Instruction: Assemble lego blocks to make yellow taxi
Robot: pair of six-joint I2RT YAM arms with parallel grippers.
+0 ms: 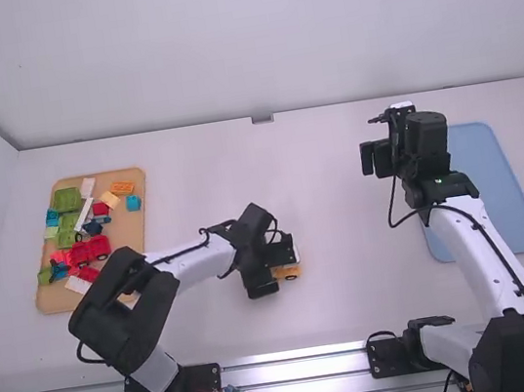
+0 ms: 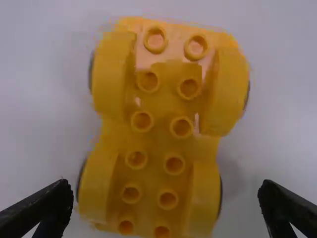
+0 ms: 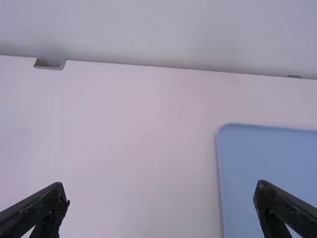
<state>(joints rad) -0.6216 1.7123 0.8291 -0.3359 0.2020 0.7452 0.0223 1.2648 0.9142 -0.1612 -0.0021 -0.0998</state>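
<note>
High view: your left end effector (image 1: 271, 266) is down at the yellow wheeled base (image 1: 287, 273), mid tabletop (image 1: 354, 281). Left wrist view puts its fingers wide apart, with the base ahead of them, studs facing the camera, dark wheels along both sides. Your right end effector (image 1: 376, 157) is wide too, near the blue tray (image 1: 489, 184). Loose blocks sit in the wooden tray (image 1: 130, 233) on your left, including a red wheeled piece (image 1: 89, 249) and green ones.
</note>
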